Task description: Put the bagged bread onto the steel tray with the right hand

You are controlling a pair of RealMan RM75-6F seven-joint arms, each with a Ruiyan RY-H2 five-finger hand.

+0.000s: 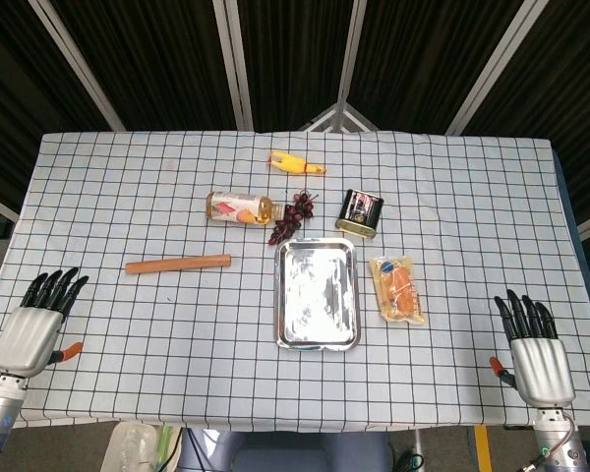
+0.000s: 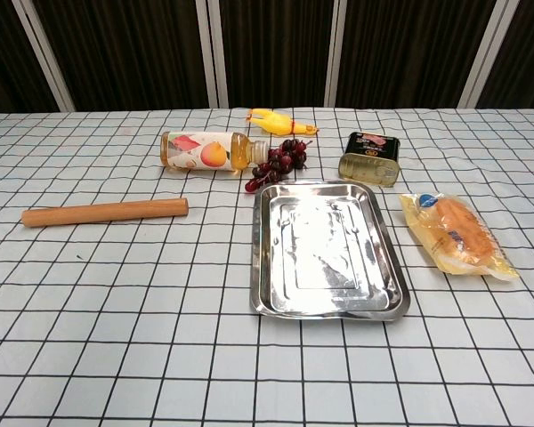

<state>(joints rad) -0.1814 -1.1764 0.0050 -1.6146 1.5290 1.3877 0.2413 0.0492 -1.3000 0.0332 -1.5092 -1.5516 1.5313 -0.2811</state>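
Note:
The bagged bread, orange in a clear bag, lies flat on the checked cloth just right of the steel tray. The tray holds nothing. My right hand hovers over the table's near right corner, fingers stretched flat and apart, well away from the bread. At the near left corner my left hand hovers the same way, holding nothing. Neither hand shows in the chest view.
Behind the tray lie dark grapes, a juice bottle on its side, a tin can and a yellow toy. A wooden rolling pin lies to the left.

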